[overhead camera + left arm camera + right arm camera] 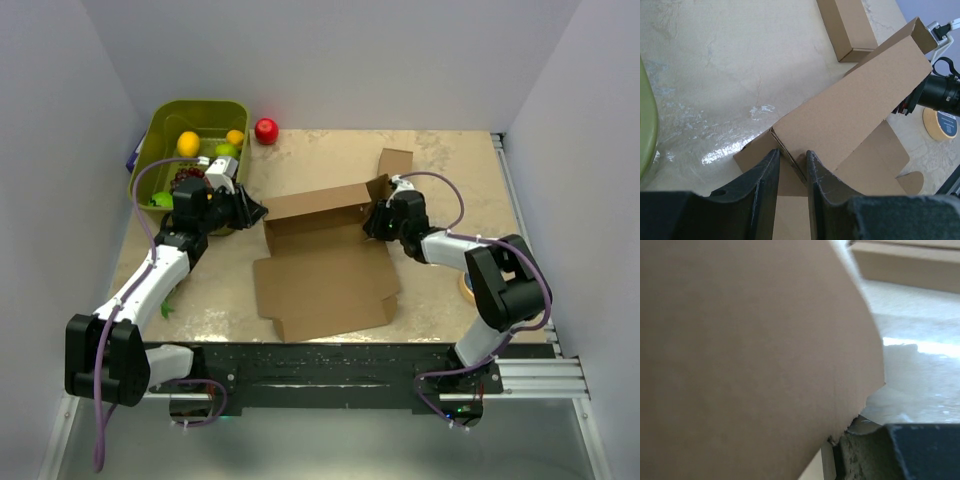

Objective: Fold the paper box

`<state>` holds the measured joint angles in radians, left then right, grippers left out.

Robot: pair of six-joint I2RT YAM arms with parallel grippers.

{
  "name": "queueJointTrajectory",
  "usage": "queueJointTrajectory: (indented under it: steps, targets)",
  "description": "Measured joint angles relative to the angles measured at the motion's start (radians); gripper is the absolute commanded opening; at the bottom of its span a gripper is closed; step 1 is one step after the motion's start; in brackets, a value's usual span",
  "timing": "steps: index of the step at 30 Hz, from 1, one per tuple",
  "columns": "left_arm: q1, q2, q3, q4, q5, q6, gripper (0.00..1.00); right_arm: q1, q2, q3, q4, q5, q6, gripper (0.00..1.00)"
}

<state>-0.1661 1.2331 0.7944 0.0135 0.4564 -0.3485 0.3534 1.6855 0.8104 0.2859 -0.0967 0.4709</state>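
In the top view, the large brown corrugated cardboard paper box lies at the centre of the beige tabletop, its base flat and its rear wall raised. The left jaws are set at that wall's left end, the right jaws at its right end. The step in hand is judged to be the standing-up of the rear wall. Next, the end flaps would need to be turned inward with the wall held upright.

In the left wrist view, the left jaws are seen a narrow gap apart at bottom centre. An upright corner flap of the paper box stands between them and is pinched. A roll of tape at the right edge carries a blue label, too small to be read.

In the right wrist view, most of the frame is filled by plain cardboard of the paper box. Whether the right jaws are open cannot be told. No print is seen on the box.
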Motion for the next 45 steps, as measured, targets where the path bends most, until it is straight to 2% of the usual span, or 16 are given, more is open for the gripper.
queueJointTrajectory:
  steps: [17, 20, 25, 29, 36, 45]
  targets:
    - [0.000, 0.008, 0.000, 0.013, 0.004, 0.000, 0.31, 0.132, 0.002, -0.002, 0.051, 0.104, -0.021, 0.32]
    - [0.000, 0.010, 0.000, 0.016, 0.004, 0.000, 0.31, 0.134, 0.002, -0.001, 0.051, 0.108, -0.022, 0.40]
    - [0.000, 0.010, 0.000, 0.017, 0.003, 0.000, 0.31, 0.143, -0.053, -0.008, -0.015, 0.126, -0.034, 0.66]
    - [0.000, 0.011, 0.000, 0.017, 0.004, 0.000, 0.31, 0.151, -0.180, -0.060, -0.087, 0.138, -0.038, 0.72]
    - [0.000, 0.011, 0.000, 0.017, 0.004, 0.000, 0.31, 0.142, -0.353, -0.093, -0.229, 0.236, -0.037, 0.75]
    - [-0.002, 0.010, 0.000, 0.016, 0.003, 0.000, 0.31, 0.004, -0.346, -0.092, -0.267, 0.261, -0.061, 0.74]
